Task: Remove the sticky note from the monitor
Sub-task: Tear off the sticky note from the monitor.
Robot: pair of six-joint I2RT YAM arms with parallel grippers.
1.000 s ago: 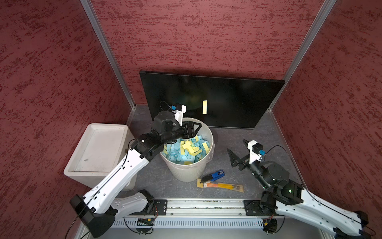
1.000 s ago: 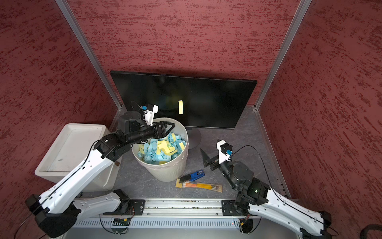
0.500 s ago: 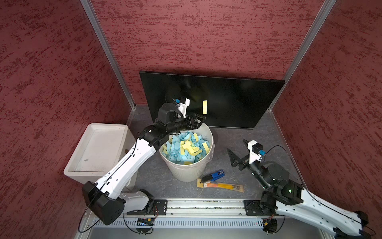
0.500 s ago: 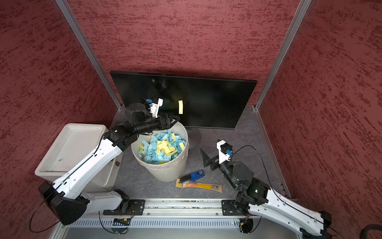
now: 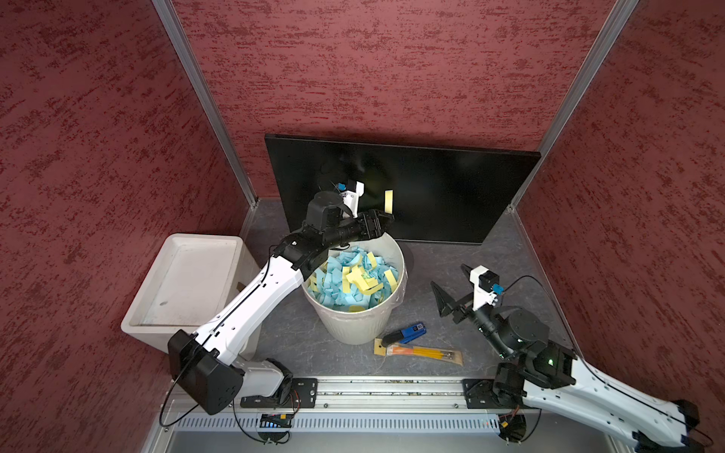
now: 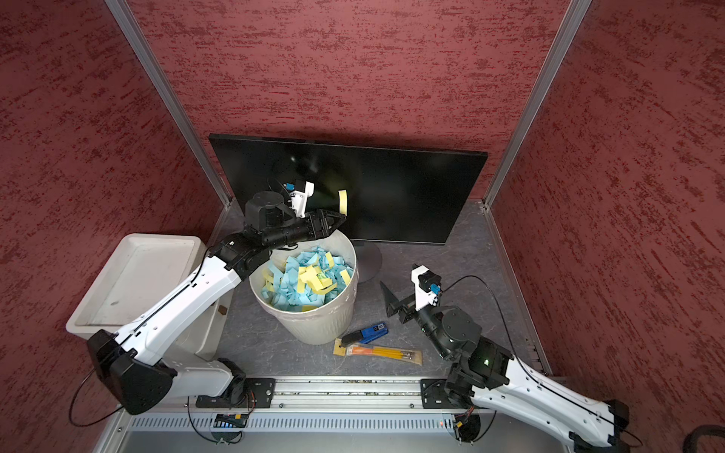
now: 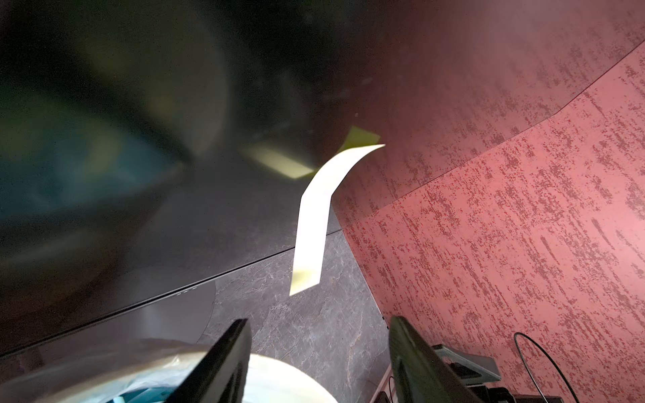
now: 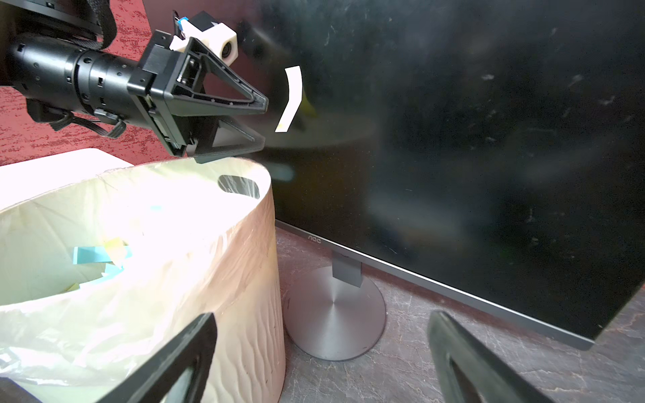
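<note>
In both top views the monitor (image 5: 451, 196) stands upright at the back of the grey, marble-veined counter (image 5: 443, 251). Its panel is glossy black in a thin frame, and the sticky note (image 5: 388, 201), a narrow pale-yellow paper strip, hangs on the left half of the screen. The left pincer (image 5: 386, 221) reaches over the rim of the round, ribbed, cream wastebasket (image 5: 353, 325), its black tips just below the strip's lower end. The right pincer (image 5: 451, 282) is low and well apart, with bare counter around it. In the left wrist view the sticky note (image 7: 314, 223) curls off the screen, fixed at one end, its free end loose ahead of the left pincer (image 7: 319, 322), whose jaws stand apart with nothing between. In the right wrist view the triangular, open-framed left pincer (image 8: 263, 122) points at the sticky note (image 8: 291, 99) across a slim gap. The right pincer (image 8: 321, 317) is spread wide and empty, facing the monitor's round brushed-metal foot (image 8: 335, 314).
</note>
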